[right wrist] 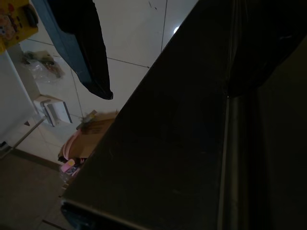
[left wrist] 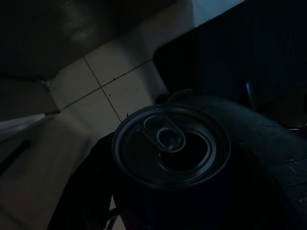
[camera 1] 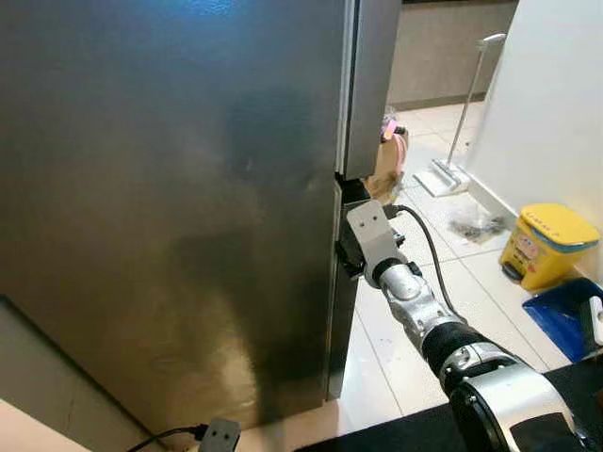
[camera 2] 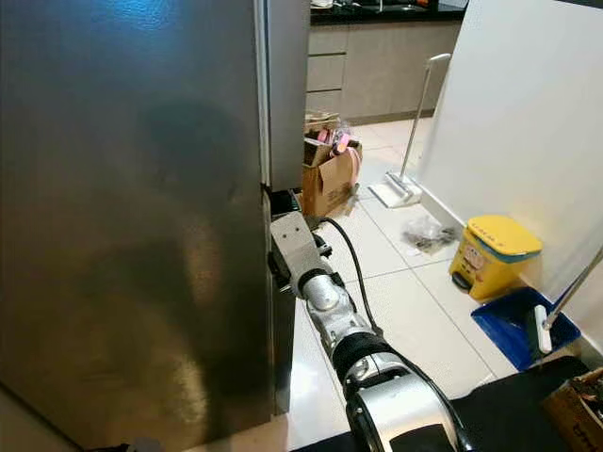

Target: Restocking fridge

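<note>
Brushed-steel fridge (camera 1: 170, 207), doors closed. Right gripper (camera 2: 281, 252) at door edge, 12 o'clock of its arm; fingers straddle that vertical edge, apart. Left gripper (left wrist: 96, 191), low at 7 o'clock, apparently clamped on can (left wrist: 171, 146).

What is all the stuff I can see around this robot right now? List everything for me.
fridge: one, dark steel, doors shut, close before the robot.
can: one, dark, opened top with ring pull, between the left gripper's fingers.
cardboard box: one, brown, with pink items inside, on the floor behind the fridge.
mop: one, white, leaning by the white wall.
bin: one, yellow, on the floor by the wall.
dustpan: one, blue, beside the bin.
plastic bag: one, clear and crumpled, on the tiles.
left gripper: one, black, around the can.
right gripper: one, black, at the fridge door's edge.
</note>
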Available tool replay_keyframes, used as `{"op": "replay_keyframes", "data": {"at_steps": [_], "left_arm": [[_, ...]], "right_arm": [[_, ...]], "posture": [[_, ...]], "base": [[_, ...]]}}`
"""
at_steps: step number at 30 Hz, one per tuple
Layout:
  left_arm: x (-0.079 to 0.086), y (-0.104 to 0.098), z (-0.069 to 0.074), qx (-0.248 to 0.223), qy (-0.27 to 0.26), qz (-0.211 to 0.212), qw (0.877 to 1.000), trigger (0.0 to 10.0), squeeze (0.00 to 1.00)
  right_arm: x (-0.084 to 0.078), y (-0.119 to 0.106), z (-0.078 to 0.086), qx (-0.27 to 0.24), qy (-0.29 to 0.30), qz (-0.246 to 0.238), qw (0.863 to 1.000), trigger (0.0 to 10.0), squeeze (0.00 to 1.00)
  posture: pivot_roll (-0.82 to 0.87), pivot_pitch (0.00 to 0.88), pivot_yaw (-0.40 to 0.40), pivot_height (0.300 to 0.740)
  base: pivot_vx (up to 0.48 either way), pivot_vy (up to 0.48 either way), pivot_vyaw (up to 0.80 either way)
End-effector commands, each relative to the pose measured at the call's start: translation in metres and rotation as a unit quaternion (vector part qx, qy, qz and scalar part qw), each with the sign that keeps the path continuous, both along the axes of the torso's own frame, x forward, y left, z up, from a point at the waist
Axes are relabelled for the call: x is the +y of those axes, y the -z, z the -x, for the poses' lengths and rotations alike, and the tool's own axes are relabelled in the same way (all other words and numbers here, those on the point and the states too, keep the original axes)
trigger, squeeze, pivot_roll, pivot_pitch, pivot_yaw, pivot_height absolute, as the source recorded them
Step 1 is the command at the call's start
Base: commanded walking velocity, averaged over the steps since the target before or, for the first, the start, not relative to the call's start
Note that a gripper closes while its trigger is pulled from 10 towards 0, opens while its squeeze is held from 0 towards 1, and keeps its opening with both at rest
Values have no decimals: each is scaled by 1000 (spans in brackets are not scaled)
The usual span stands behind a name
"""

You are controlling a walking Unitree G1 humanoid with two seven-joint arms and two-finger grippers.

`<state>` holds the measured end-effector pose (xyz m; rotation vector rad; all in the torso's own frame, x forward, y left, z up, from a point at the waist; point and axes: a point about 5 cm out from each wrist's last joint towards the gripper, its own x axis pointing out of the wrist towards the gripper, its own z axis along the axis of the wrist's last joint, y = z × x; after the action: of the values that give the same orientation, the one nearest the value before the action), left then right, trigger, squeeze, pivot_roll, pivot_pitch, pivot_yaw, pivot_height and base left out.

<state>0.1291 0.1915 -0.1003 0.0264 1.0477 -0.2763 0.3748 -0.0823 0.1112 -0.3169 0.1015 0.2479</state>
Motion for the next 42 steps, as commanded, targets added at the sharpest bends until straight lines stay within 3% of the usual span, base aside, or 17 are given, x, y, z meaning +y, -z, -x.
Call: {"op": "replay_keyframes", "data": {"at_steps": [1,42], "left_arm": [[-16,3,6,13,13,29,999,10000,0],[-14,2,3,13,23,30,999,10000,0]], "right_arm": [[-47,-3,-6,-8,113,-9,993,10000,0],[-57,-3,-6,-9,143,-6,990,10000,0]], "posture": [[23,0,-21,740],[23,0,-5,740]], "base": [[0,0,0],[0,0,0]]}}
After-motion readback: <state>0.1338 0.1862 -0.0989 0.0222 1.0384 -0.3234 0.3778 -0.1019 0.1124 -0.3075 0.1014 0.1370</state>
